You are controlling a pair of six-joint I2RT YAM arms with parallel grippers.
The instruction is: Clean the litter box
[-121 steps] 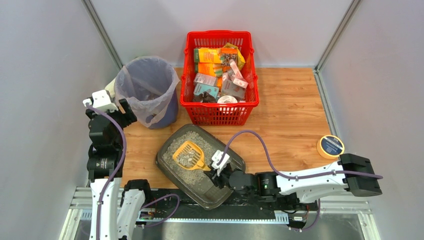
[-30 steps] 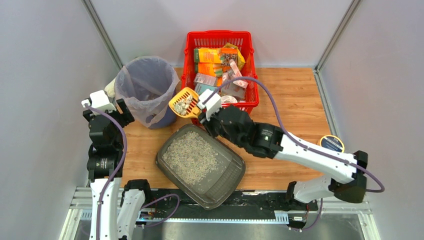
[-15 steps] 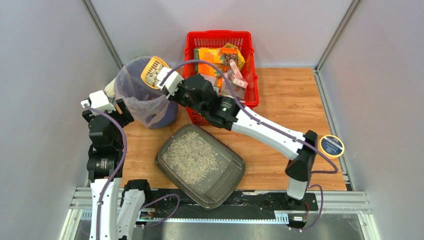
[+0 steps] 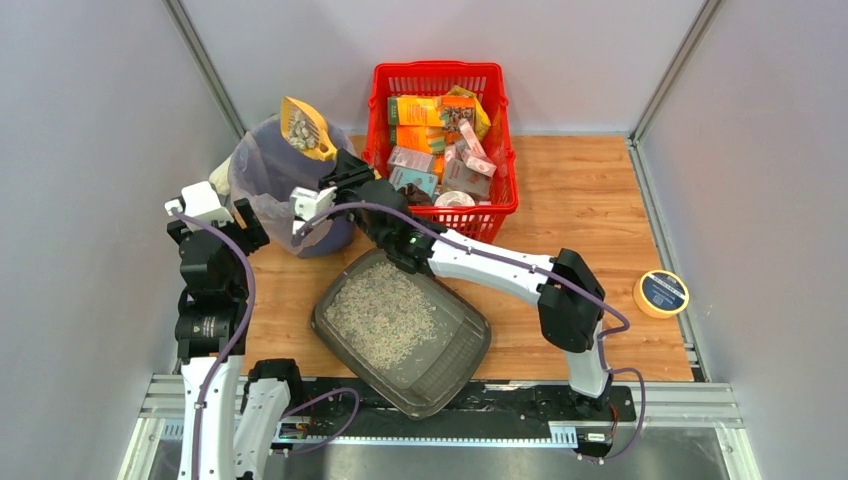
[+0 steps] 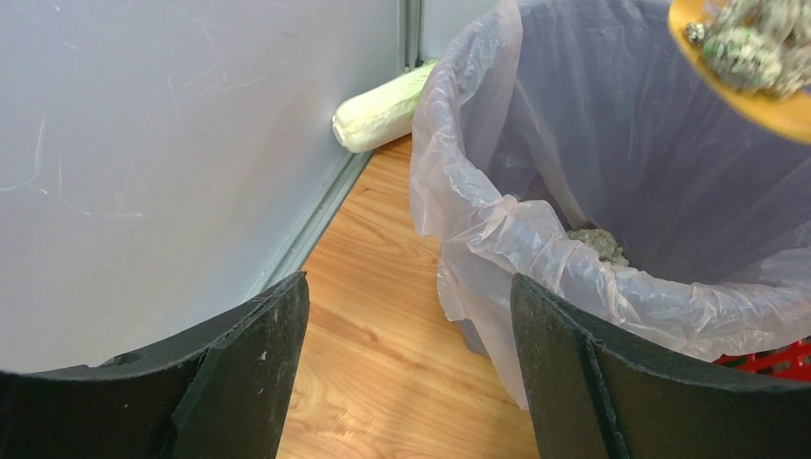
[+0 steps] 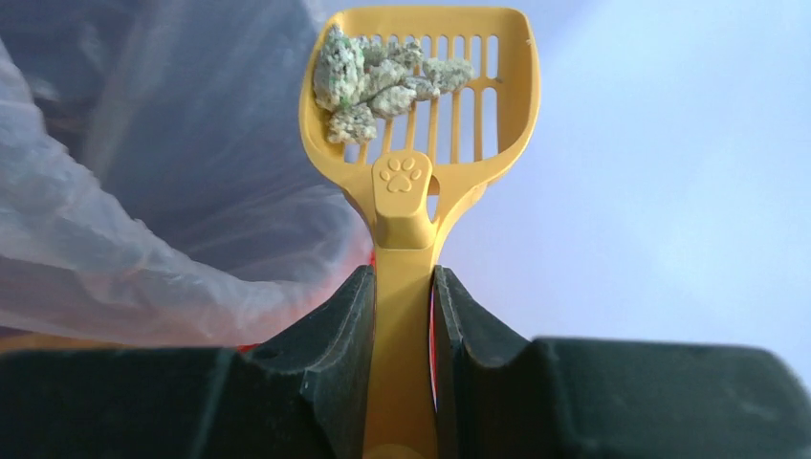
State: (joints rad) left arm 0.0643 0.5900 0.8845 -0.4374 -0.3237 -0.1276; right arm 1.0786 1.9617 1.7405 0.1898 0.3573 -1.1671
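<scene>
Right gripper [image 6: 402,287] clenched on the yellow scoop [image 6: 421,182] handle — clumps [image 6: 373,81] held above the bag-lined bin [image 4: 262,170]. Left gripper [image 5: 409,296] released, beside the bin. Litter box [image 4: 470,355] sits on the bench [image 4: 580,200] — near edge, just before the red basket [image 4: 440,225].

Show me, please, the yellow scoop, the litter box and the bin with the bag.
yellow scoop [image 6: 402,182]: right wrist view, paw mark on its handle.
litter box [image 4: 447,378]: top view, bare near corner.
bin [image 4: 262,190]: top view, bag lining, left side.

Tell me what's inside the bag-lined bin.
A greyish clump lies low inside the bin, seen over its rim. The rest of the bottom is hidden behind the bin's near wall; the loaded scoop hangs above.
</scene>
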